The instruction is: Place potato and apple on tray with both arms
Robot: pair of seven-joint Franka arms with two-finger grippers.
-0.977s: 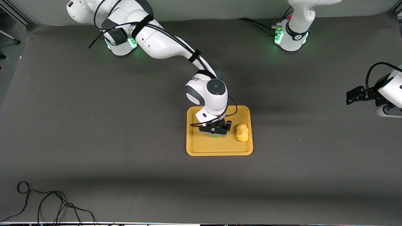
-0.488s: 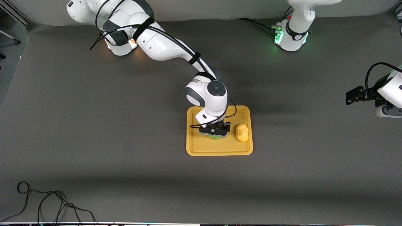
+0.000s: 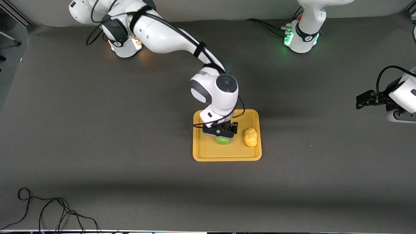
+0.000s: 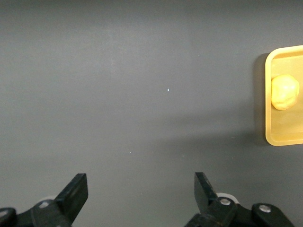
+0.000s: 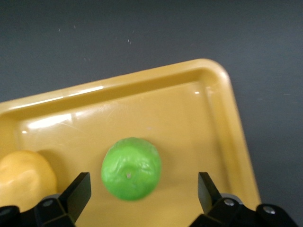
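On the tray (image 3: 201, 152) lie apple (image 5: 131, 168) and potato (image 3: 250, 137), both end effectors spread.

A: Front view, the right gripper (image 3: 223, 131) covers most of the apple (image 3: 223, 140); only a green sliver shows.
B: Left gripper (image 3: 365, 100)?
A: Arm cut off at the frame edge. In the left wrist view the tray (image 4: 268, 101) runs off the edge. In the right wrist view the potato (image 5: 23, 177) is clipped too.
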